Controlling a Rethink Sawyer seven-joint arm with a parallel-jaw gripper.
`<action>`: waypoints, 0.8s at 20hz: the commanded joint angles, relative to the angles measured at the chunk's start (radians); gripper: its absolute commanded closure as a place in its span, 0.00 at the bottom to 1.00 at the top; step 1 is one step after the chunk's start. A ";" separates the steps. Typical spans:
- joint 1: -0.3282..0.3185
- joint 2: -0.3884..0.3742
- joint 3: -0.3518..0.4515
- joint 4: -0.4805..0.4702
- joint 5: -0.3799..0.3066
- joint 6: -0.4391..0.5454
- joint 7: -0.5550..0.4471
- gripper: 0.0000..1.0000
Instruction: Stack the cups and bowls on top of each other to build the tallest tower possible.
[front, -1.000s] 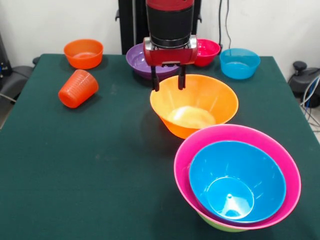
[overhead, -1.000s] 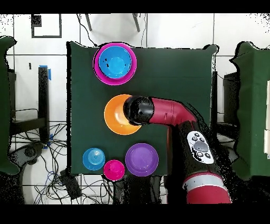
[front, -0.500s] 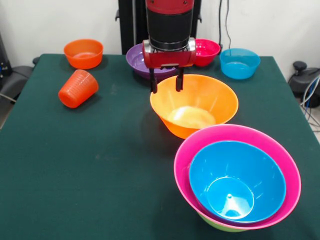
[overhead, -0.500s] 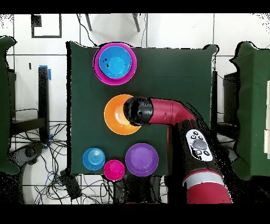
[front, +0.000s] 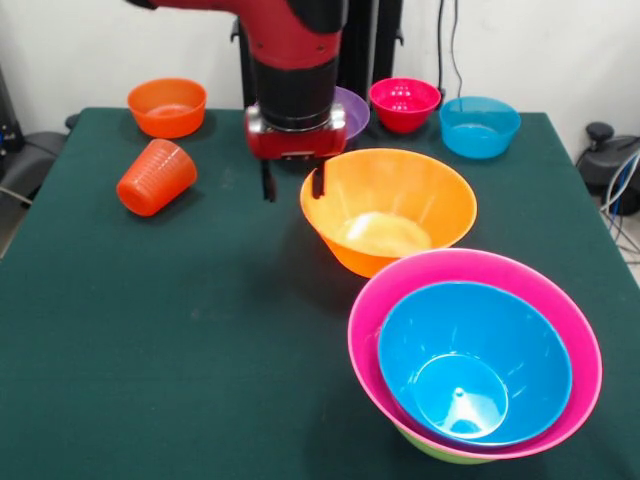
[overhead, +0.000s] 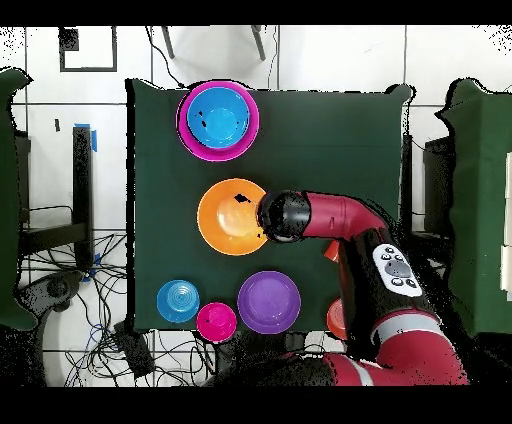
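Observation:
My gripper (front: 292, 185) is open and empty, hanging just left of the large orange bowl (front: 388, 208) and close to its rim. The orange-red cup (front: 155, 177) lies on its side at the left. The tower stands at the front right: a big pink bowl (front: 372, 310) holding a blue bowl (front: 480, 340), with a sliver of green bowl (front: 430, 448) beneath. In the overhead view the arm's wrist (overhead: 285, 215) covers the gripper beside the orange bowl (overhead: 228, 216), and the tower (overhead: 218, 120) is at the top.
Along the far edge stand a small orange bowl (front: 167, 106), a purple bowl (front: 352, 110) partly behind the arm, a magenta-red bowl (front: 404, 103) and a small blue bowl (front: 479, 125). The arm hides part of the cup in the overhead view.
The gripper has moved left in the front view, from over the orange bowl's far rim to beside its left rim. The bowls and cup have not moved.

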 joint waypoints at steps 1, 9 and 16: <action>-0.045 0.095 0.112 -0.095 -0.104 0.010 -0.172 0.00; -0.172 0.166 0.239 -0.129 -0.100 0.076 -0.266 0.00; -0.301 0.220 0.416 -0.051 -0.003 0.074 -0.209 0.00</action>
